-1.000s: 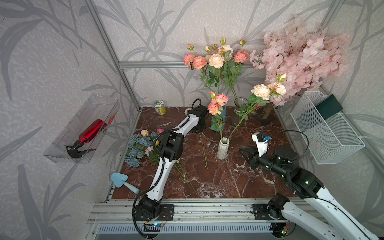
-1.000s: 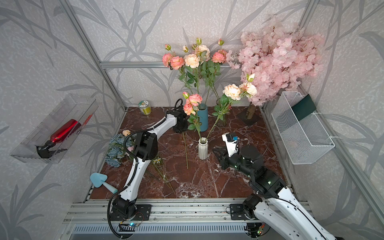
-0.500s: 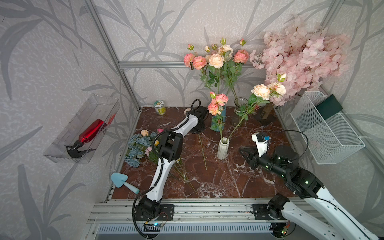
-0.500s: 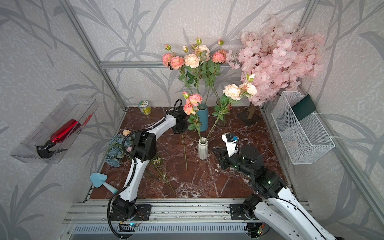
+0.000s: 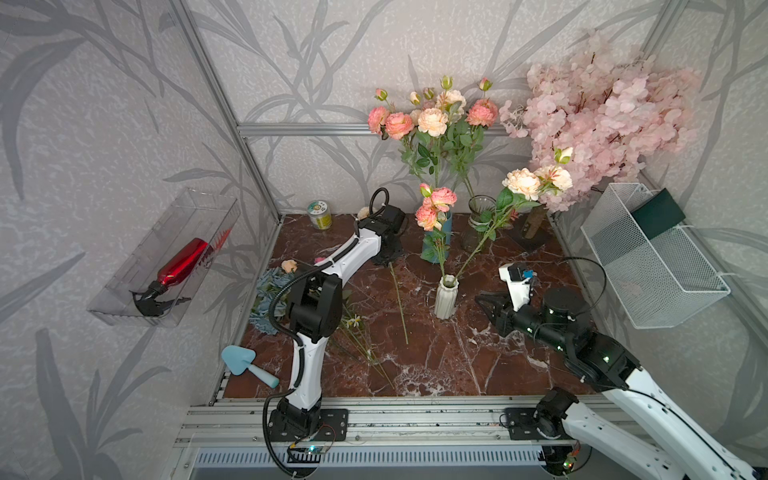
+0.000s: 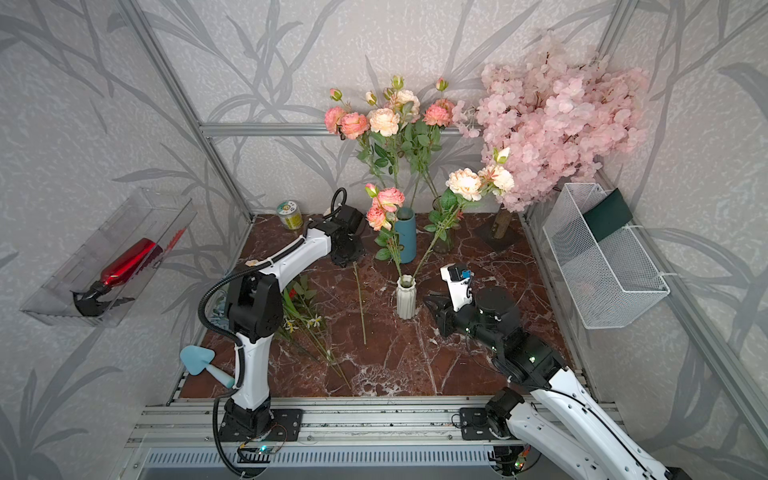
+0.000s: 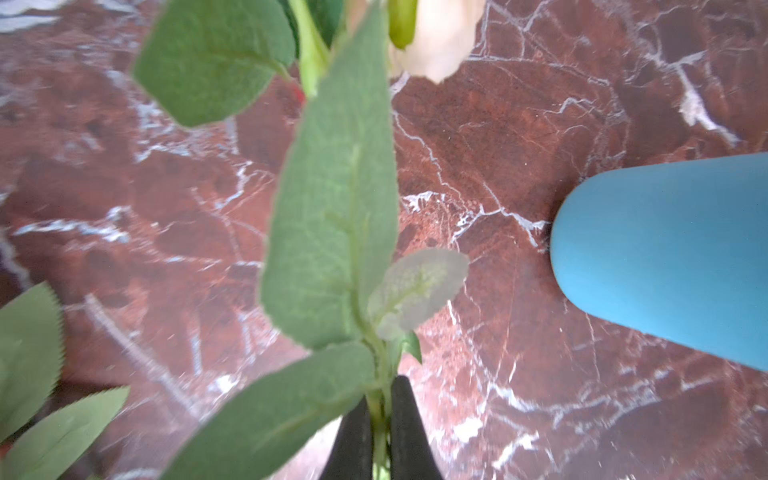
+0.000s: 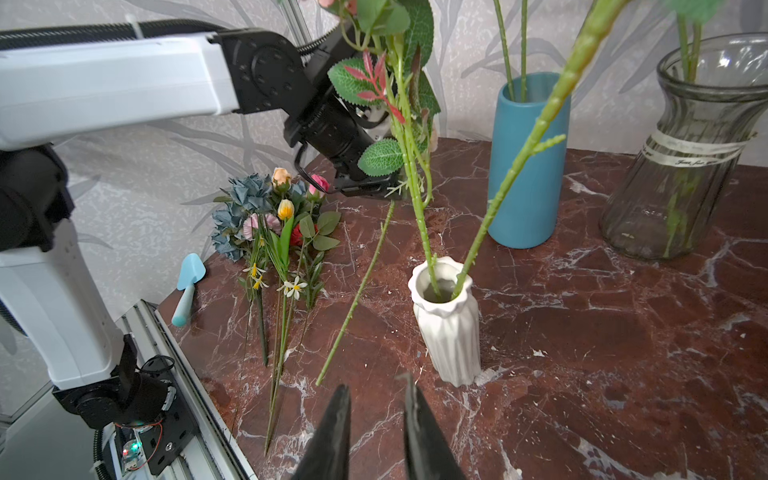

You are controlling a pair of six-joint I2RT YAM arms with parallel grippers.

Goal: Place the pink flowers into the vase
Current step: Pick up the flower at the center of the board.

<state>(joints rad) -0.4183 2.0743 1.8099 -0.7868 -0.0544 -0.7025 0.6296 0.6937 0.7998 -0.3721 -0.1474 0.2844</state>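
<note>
Lab robot cell: aluminium frame (image 5: 291, 129), wallpaper panels (image 5: 104, 104), marble-look tabletop (image 5: 436, 361), arms (image 5: 307, 374) bolted to rail (image 5: 415, 419).

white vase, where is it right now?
In both top views the white vase stands upright mid-table with two pink flowers in it. It is just left of the right gripper and in front of the blue vase.

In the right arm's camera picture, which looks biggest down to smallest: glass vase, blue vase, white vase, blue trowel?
1. glass vase, widest, though partly cut off
2. blue vase, about as tall but slimmer
3. white vase, smaller though nearer
4. trowel, smallest
</note>
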